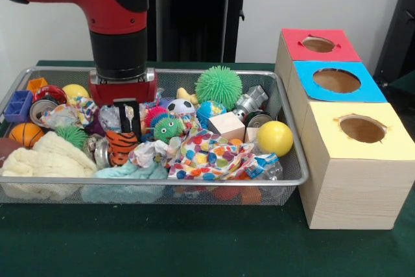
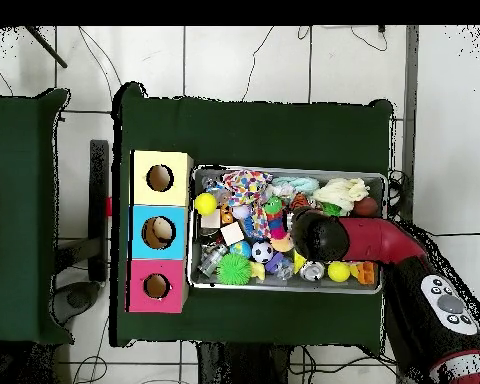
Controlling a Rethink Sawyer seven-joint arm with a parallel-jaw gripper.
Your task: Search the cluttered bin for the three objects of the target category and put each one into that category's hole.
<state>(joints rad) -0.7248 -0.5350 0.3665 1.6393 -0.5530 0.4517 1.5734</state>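
Green desk (image 1: pixel 194 244) sits in front. Right under the end effector (image 1: pixel 127 121) lies a striped tiger toy (image 1: pixel 121 146); I cannot tell if it grips.

Overhead: arm (image 2: pixel 404 255) reaches over the bin (image 2: pixel 288 284), its wrist covering the gripper. Beside the wrist, toward the boxes: soccer ball (image 2: pixel 262 251), spiky green ball (image 2: pixel 234 268), wood block (image 2: pixel 231 234), yellow ball (image 2: pixel 205 203). Past the bin, well off from the wrist, the yellow box (image 2: pixel 161 178), blue box (image 2: pixel 158 232) and red box (image 2: pixel 156 286) stand in a row, each with a hole.
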